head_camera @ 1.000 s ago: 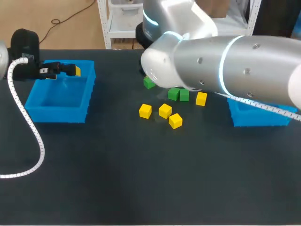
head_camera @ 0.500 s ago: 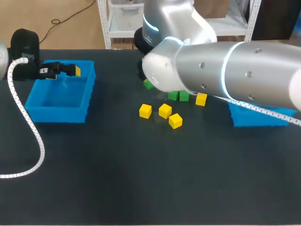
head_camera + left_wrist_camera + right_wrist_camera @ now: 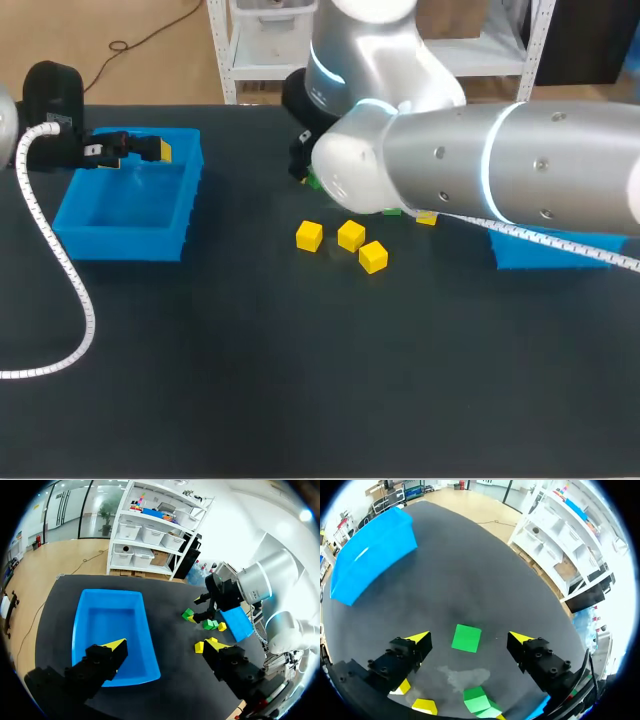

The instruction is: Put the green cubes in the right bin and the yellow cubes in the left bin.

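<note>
Overhead camera first: right arm (image 3: 470, 165) in from the right edge and well past the middle, right gripper (image 3: 299, 158) dark at its far end, fingers too hidden from here to judge. Just beside it, a sliver of one green cube (image 3: 313, 181) in sight, with a sliver of another peeking out from under the arm. Three yellow cubes (image 3: 351, 235) clustered nearer the camera, a fourth half covered. Right bin (image 3: 545, 252) mostly behind the arm. Left gripper (image 3: 135, 150) over the far rim of the left bin (image 3: 120, 245), well apart from every cube

Left wrist camera next: left gripper (image 3: 164, 647) spread wide, nothing between the tips, left bin (image 3: 107, 622) ahead and below. Further out, right gripper (image 3: 197, 610) poised close over the green cube (image 3: 187, 613), fingers parted to either side of it

Right wrist camera last: right gripper (image 3: 468, 637) released, holding nothing. Green cube (image 3: 466, 639) straight ahead on the table, centred in the gap, touching neither tip. Flat faces turned only slightly off the line from tip to tip, so probably a plain descent and squeeze, perhaps with a small wrist turn. More green cubes (image 3: 479, 700) and yellow cubes (image 3: 424, 706) back beneath the wrist, close enough to need care on the way down. Plainly the nearer arm for this cube, with the right bin lying back on this arm's own side, judging by the overhead camera
</note>
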`<state>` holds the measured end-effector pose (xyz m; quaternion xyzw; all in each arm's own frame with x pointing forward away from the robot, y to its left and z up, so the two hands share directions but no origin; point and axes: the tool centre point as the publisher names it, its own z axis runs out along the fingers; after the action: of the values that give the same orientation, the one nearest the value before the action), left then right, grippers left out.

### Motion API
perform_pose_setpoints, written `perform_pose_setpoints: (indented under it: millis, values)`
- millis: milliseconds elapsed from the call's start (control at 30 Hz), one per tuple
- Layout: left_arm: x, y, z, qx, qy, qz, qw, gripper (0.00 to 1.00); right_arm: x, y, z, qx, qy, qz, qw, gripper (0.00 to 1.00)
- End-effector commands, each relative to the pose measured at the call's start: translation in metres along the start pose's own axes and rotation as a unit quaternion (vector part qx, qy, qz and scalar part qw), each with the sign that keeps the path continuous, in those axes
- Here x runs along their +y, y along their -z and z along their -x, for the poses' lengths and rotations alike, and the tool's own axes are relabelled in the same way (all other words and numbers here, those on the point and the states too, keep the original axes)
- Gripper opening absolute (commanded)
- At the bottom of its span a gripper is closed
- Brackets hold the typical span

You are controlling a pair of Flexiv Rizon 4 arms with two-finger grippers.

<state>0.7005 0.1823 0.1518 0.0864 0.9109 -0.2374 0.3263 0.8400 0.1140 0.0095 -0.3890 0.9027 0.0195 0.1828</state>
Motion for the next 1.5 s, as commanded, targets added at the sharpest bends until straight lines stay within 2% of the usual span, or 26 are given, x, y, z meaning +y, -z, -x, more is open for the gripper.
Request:
perform_pose_setpoints:
  millis: [33, 667, 700, 733, 767, 800, 833, 1233, 1367, 1500]
  values:
    - [0.002, 0.000, -0.001, -0.003, -0.001, -0.005, 1.000, 1.00, 0.002, -0.005, -0.008, -0.004, 0.005, 0.003, 1.000, 1.00]
    - [0.002, 0.000, -0.001, -0.003, -0.001, -0.005, 1.000, 1.00, 0.009, -0.027, -0.006, 0.006, 0.014, -0.001, 1.000, 1.00]
    - [0.002, 0.000, -0.001, -0.003, -0.001, -0.005, 1.000, 1.00, 0.009, -0.026, -0.006, 0.006, 0.011, -0.006, 1.000, 0.91]
    - [0.002, 0.000, -0.001, -0.003, -0.001, -0.005, 1.000, 1.00, 0.008, -0.026, -0.005, 0.006, 0.011, -0.008, 1.000, 0.50]
    - [0.002, 0.000, -0.001, -0.003, -0.001, -0.005, 1.000, 1.00, 0.008, -0.026, -0.005, 0.003, 0.011, -0.013, 1.000, 0.44]
    - [0.002, 0.000, -0.001, -0.003, -0.001, -0.005, 1.000, 1.00, 0.007, -0.026, -0.005, 0.003, 0.013, -0.020, 1.000, 0.12]
    - [0.002, 0.000, -0.001, -0.003, -0.001, -0.005, 1.000, 1.00, 0.007, -0.027, -0.006, 0.002, 0.015, -0.027, 1.000, 0.00]
    - [0.002, 0.000, -0.001, -0.003, -0.001, -0.005, 1.000, 1.00, 0.006, -0.016, -0.010, -0.008, 0.006, -0.039, 0.999, 0.00]
    - [0.002, 0.000, -0.001, -0.003, -0.001, -0.005, 1.000, 1.00, -0.001, 0.015, -0.012, -0.034, 0.002, -0.070, 0.997, 0.00]
    - [0.002, 0.000, -0.001, -0.003, -0.001, -0.005, 1.000, 1.00, -0.029, 0.063, -0.021, -0.070, -0.031, -0.089, 0.993, 0.00]
